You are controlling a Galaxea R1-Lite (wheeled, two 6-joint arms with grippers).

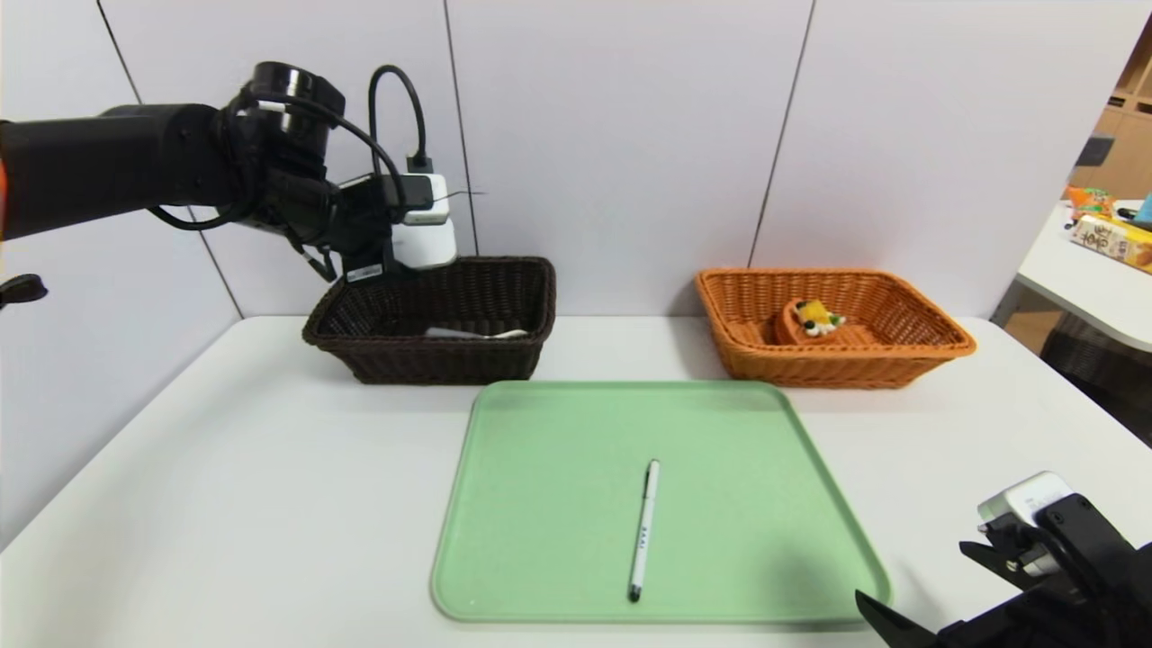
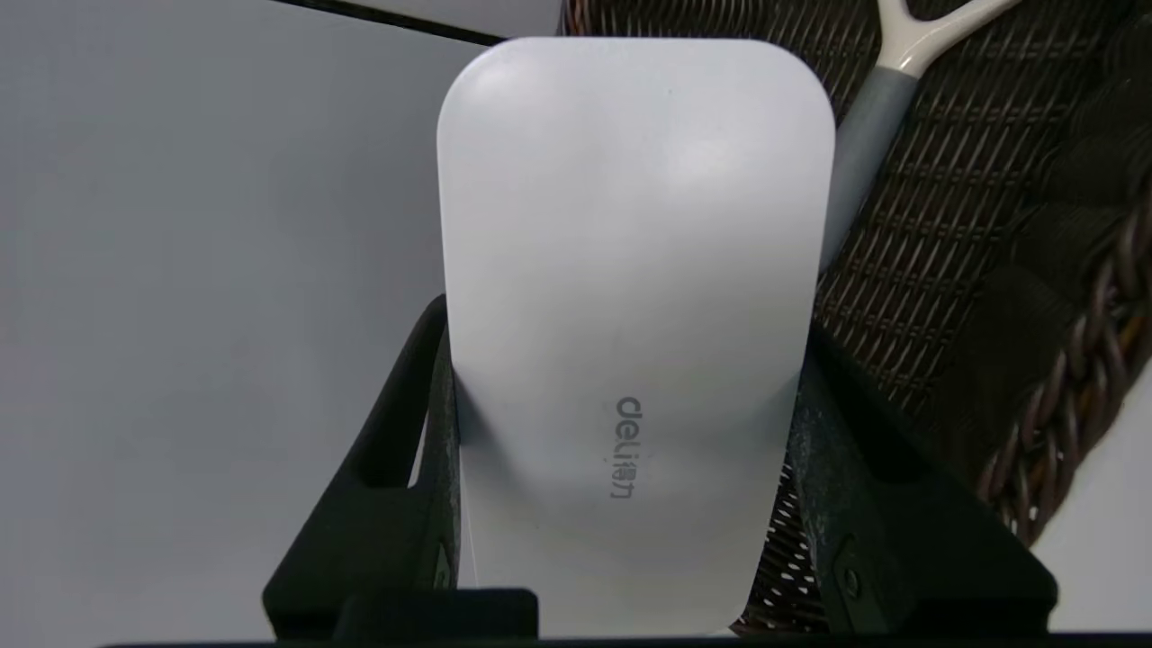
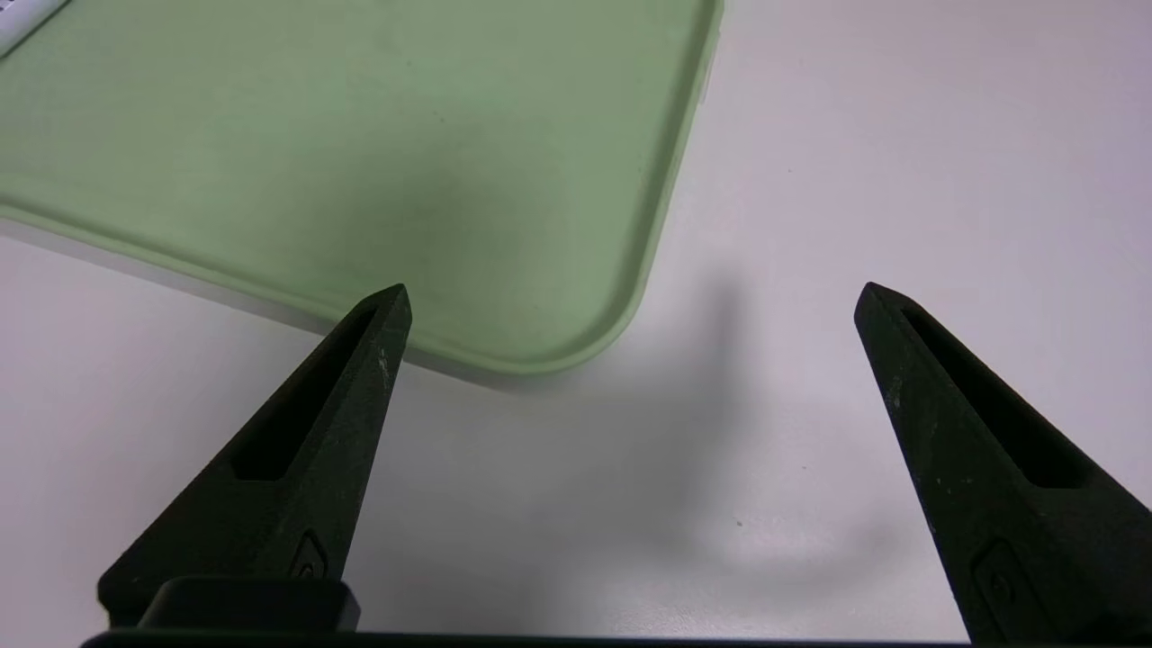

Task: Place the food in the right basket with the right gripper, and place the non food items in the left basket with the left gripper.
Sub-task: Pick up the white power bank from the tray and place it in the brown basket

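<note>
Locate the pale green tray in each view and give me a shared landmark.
Head view: tray, centre, in front of the two baskets.
Left wrist view: not in it.
Right wrist view: upper left, one rounded corner showing.
Landmark: the white pen, on the tray in the head and right wrist views.

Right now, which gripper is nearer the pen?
Right, as far as the head view shows. The right gripper is by the tray's near right corner; the left gripper is up at the dark basket, farther from the pen.
</note>
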